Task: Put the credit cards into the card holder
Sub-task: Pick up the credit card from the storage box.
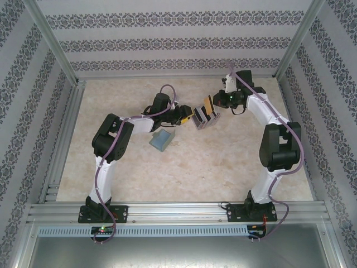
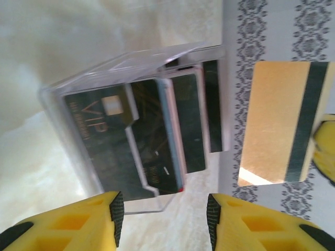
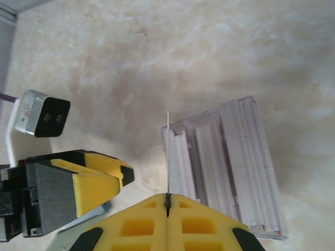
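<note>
An orange-yellow credit card (image 2: 277,120) with a dark stripe hangs above the table, and my right gripper (image 3: 168,196) is shut on its striped edge. That card (image 3: 168,151) shows edge-on as a thin line in the right wrist view. Several dark credit cards (image 2: 152,136) stand in a clear slotted rack (image 2: 73,99). My left gripper (image 2: 163,214) is open just short of the rack, with nothing between its fingers. The card holder (image 1: 162,139), a flat greenish wallet, lies on the table beside the left arm, nearer the arm bases than either gripper.
The rack (image 1: 204,119) sits mid-table between the left gripper (image 1: 188,113) and the right gripper (image 1: 217,101), which almost face each other. Metal frame rails and patterned walls (image 1: 178,39) enclose the marble table (image 1: 195,173).
</note>
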